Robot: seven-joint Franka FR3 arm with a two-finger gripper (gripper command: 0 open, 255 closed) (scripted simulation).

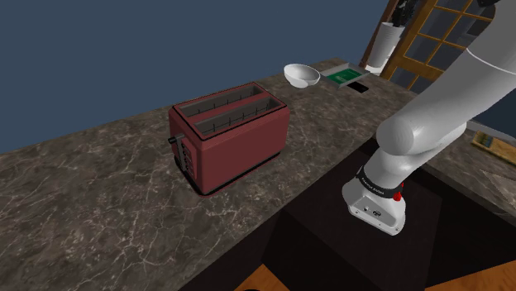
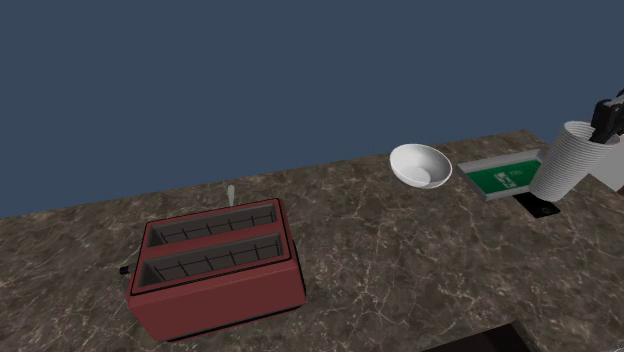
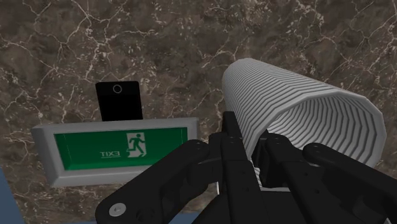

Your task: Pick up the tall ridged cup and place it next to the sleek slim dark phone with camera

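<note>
The tall ridged white cup point(image 3: 305, 105) is clasped by its rim, my gripper point(image 3: 253, 141) shut on it with one finger outside the wall and one inside. In the second exterior view the cup point(image 2: 562, 160) hangs tilted above the counter under the gripper point(image 2: 608, 120). The slim black phone point(image 3: 119, 100) with a camera lens lies flat on the marble counter just beyond a green exit sign point(image 3: 114, 149). In the second exterior view the phone point(image 2: 538, 207) lies right below the cup. The shoulder view has the cup point(image 1: 382, 45) raised over the counter's far corner near the phone point(image 1: 357, 84).
A white bowl point(image 2: 420, 165) sits by the exit sign point(image 2: 505, 177). A red two-slot toaster point(image 1: 231, 132) stands mid-counter. The dark marble counter point(image 1: 99, 207) runs to a blue wall. A dark stand point(image 1: 331, 248) lies at the shoulder view's lower right.
</note>
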